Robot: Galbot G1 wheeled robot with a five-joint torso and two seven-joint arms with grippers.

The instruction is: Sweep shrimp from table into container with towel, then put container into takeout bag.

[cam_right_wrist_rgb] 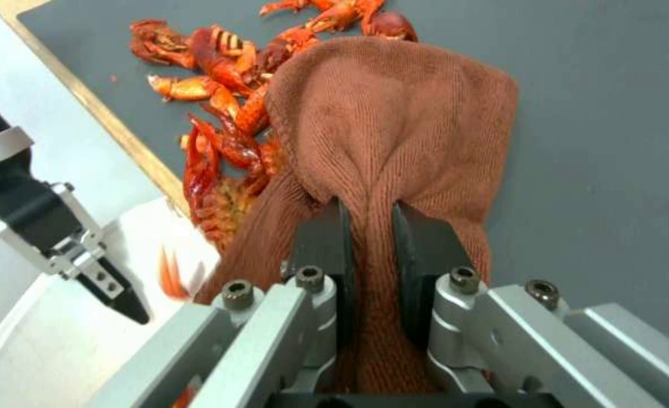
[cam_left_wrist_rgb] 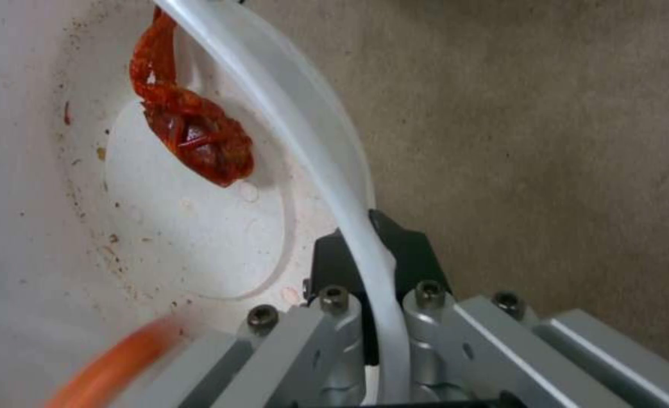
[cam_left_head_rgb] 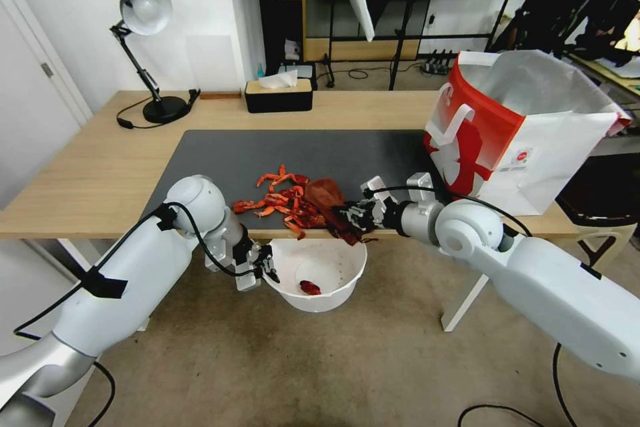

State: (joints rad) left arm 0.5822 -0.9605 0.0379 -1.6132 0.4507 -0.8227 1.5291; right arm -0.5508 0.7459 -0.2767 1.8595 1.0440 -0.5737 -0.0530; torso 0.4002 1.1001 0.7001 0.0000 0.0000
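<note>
A heap of red-orange shrimp (cam_left_head_rgb: pixel 283 201) lies at the front edge of the table (cam_left_head_rgb: pixel 93 173), on its dark mat. My right gripper (cam_left_head_rgb: pixel 352 215) is shut on the rust-brown towel (cam_left_head_rgb: pixel 328 196), which is bunched against the heap's right side; the right wrist view shows the towel (cam_right_wrist_rgb: pixel 395 130) pressed against the shrimp (cam_right_wrist_rgb: pixel 221 119). Below the table edge, my left gripper (cam_left_head_rgb: pixel 267 271) is shut on the rim of the white container (cam_left_head_rgb: pixel 320 273). One shrimp (cam_left_wrist_rgb: pixel 195 133) lies inside the container (cam_left_wrist_rgb: pixel 39 238), and a blurred orange piece (cam_left_wrist_rgb: pixel 115 362) shows by its wall. The takeout bag (cam_left_head_rgb: pixel 513 127) stands open at the table's right.
A black desk lamp (cam_left_head_rgb: pixel 143 47) and a black tissue box (cam_left_head_rgb: pixel 278 93) stand along the table's far edge. Beige carpet floor (cam_left_head_rgb: pixel 347 367) lies under the container. A white table leg (cam_left_head_rgb: pixel 460 303) stands right of the container.
</note>
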